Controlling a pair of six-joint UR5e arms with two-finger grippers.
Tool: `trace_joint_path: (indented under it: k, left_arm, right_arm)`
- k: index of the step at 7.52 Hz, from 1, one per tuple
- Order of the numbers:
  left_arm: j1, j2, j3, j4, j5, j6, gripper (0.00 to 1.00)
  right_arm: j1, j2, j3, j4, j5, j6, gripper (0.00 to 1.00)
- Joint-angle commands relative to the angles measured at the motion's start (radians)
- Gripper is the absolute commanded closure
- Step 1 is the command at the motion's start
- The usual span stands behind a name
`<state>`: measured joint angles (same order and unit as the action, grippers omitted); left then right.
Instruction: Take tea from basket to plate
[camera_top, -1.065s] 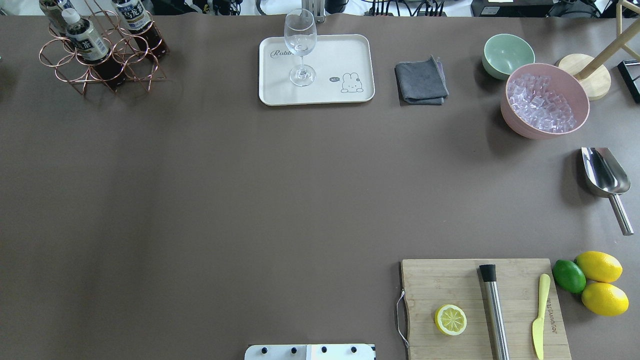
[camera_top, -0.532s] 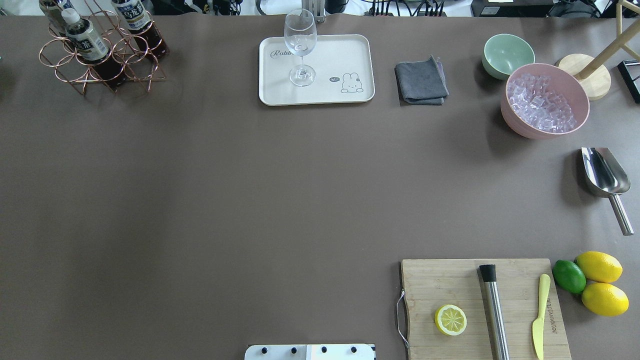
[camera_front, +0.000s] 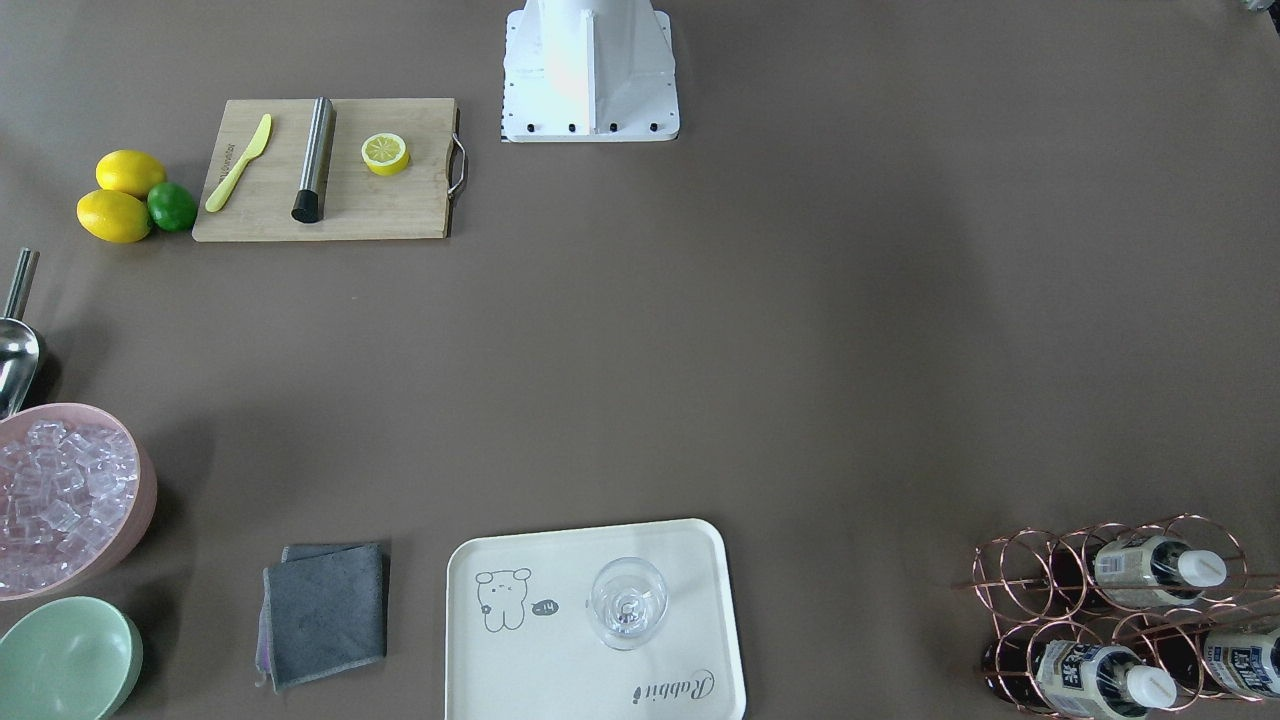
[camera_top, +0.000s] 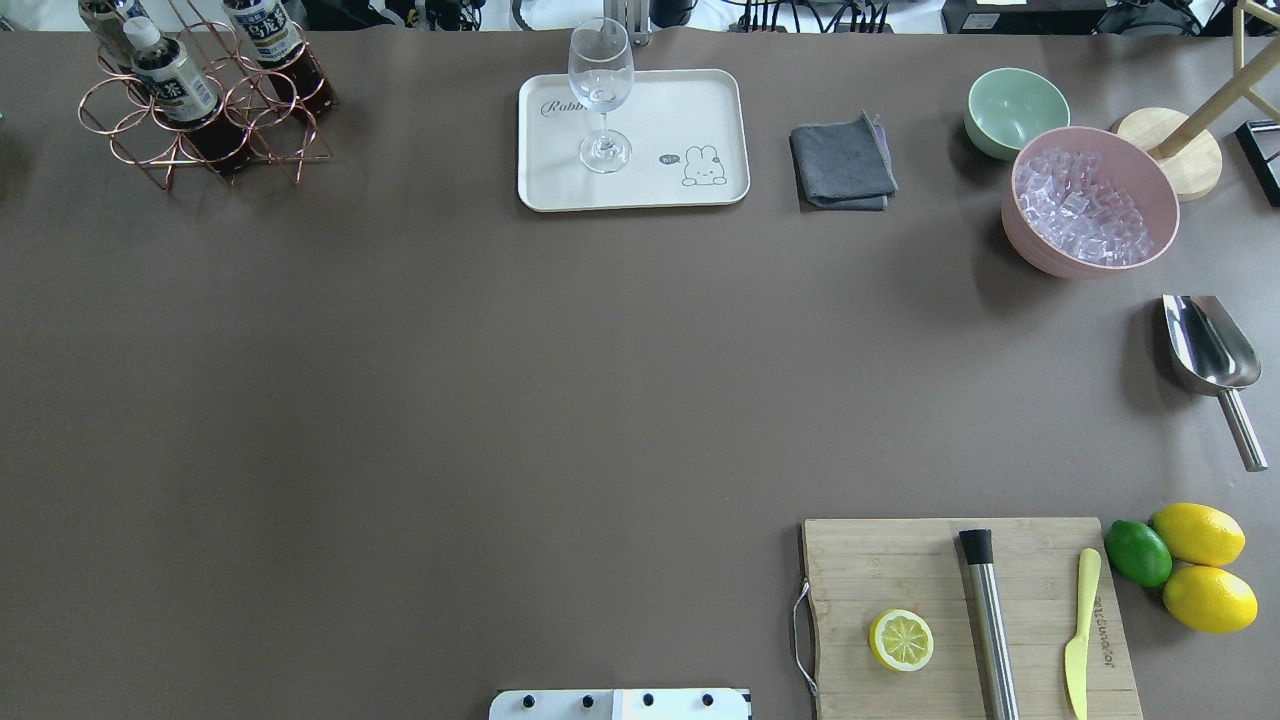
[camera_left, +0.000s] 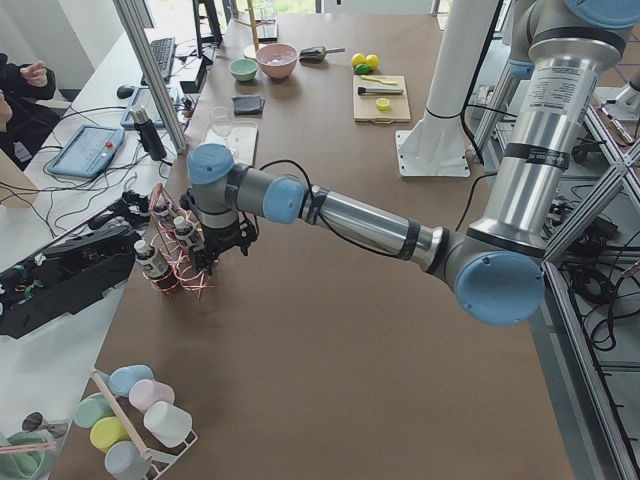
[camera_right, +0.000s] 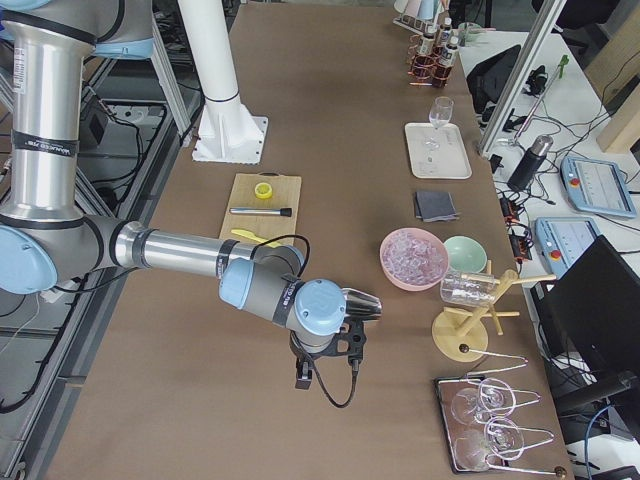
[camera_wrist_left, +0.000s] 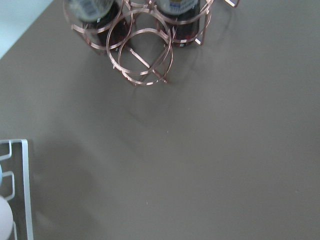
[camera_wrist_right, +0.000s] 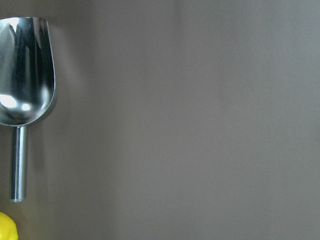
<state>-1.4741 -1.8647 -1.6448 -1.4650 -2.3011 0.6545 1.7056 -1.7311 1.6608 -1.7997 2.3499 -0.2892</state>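
The copper wire basket (camera_top: 150, 150) stands at the table's far left corner and holds three tea bottles (camera_top: 170, 82) with white caps. It also shows in the front view (camera_front: 1020, 580) and at the top of the left wrist view (camera_wrist_left: 145, 55). The cream plate (camera_top: 690, 110) lies at the far middle with a wine glass (camera_top: 602, 90) on it. My left gripper (camera_left: 222, 248) hangs right beside the basket (camera_left: 185, 265), seen only in the left side view; it is open. My right gripper (camera_right: 352, 352) is over bare table near the scoop; it is open.
A grey cloth (camera_top: 842, 163), a mint bowl (camera_top: 1015, 108) and a pink bowl of ice (camera_top: 1090, 200) sit right of the plate. A metal scoop (camera_top: 1205, 345) lies at the right edge. A cutting board (camera_top: 900, 560) with a lemon half, muddler and knife is near right.
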Motion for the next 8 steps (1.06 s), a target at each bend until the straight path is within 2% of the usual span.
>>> trace_joint_path:
  k: [1, 3, 4, 5, 7, 8]
  left_arm:
    - [-0.025, -0.224, 0.010, 0.230, 0.009, 0.357, 0.02]
    - [-0.015, -0.273, 0.023, 0.221, 0.015, 0.369, 0.02]
    - [-0.015, -0.328, 0.067, 0.218, 0.037, 0.398, 0.02]
    - [-0.015, -0.359, 0.119, 0.206, 0.046, 0.553, 0.02]
    - [-0.017, -0.366, 0.224, 0.045, 0.043, 0.565, 0.02]
    - [-0.014, -0.370, 0.255, 0.008, 0.038, 0.565, 0.02]
  right_arm:
    - [0.002, 0.004, 0.002, 0.000, 0.000, 0.001, 0.00]
    - [0.002, 0.004, 0.000, 0.000, -0.001, -0.001, 0.00]
    - [0.002, 0.004, -0.001, 0.000, -0.001, -0.001, 0.00]
    - [0.002, 0.002, -0.006, 0.000, -0.003, -0.004, 0.00]
    - [0.002, -0.001, -0.006, 0.000, -0.004, -0.004, 0.00]
    - [0.002, 0.002, -0.006, 0.005, -0.004, -0.004, 0.00]
